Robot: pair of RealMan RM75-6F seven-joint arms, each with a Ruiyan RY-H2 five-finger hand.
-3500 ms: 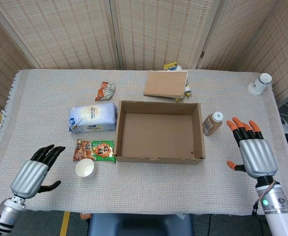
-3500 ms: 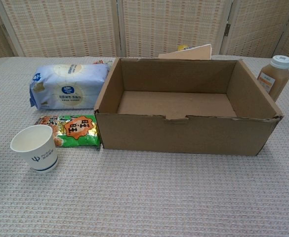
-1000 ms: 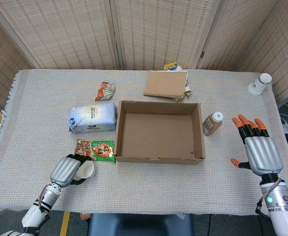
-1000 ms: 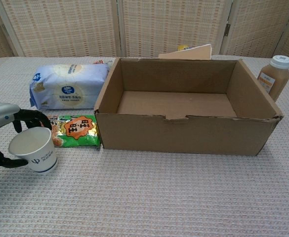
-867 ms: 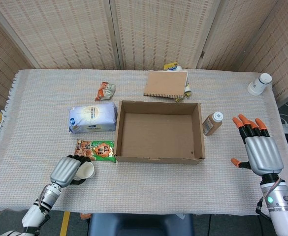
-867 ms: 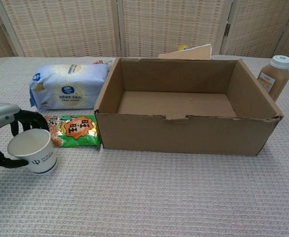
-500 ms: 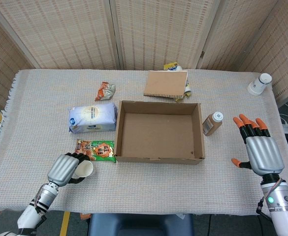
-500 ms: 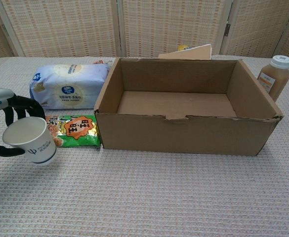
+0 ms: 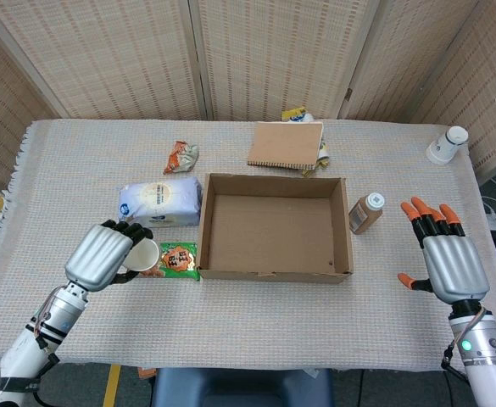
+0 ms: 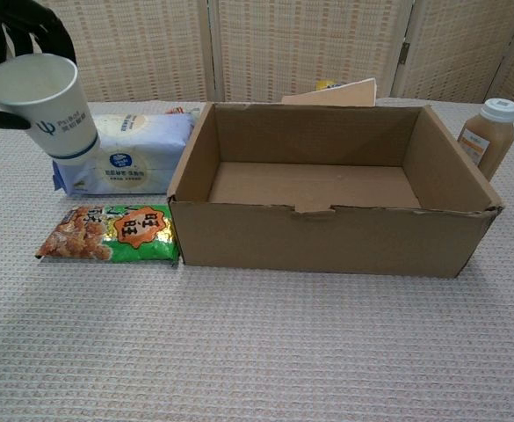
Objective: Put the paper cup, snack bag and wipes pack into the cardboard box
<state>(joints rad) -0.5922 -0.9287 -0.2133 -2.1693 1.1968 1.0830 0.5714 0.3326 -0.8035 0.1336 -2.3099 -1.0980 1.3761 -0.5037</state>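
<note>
Cardboard box (image 9: 275,227) empty: 0 of 3 packed. Left hand (image 9: 103,254) wrapped round paper cup (image 10: 44,101), held clear of desk (image 9: 256,318), left of box above snack bag (image 10: 112,233). Cup tilted, mouth up and toward camera in chest view. Right hand (image 9: 447,259) spread, holding nothing, beside box. Snack bag flat against box wall, long axis left-right. Wipes pack (image 9: 158,203) behind bag, long axis same.

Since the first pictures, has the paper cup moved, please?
Yes. The paper cup, held by the left hand, has risen off the table, now showing against the wipes pack.
</note>
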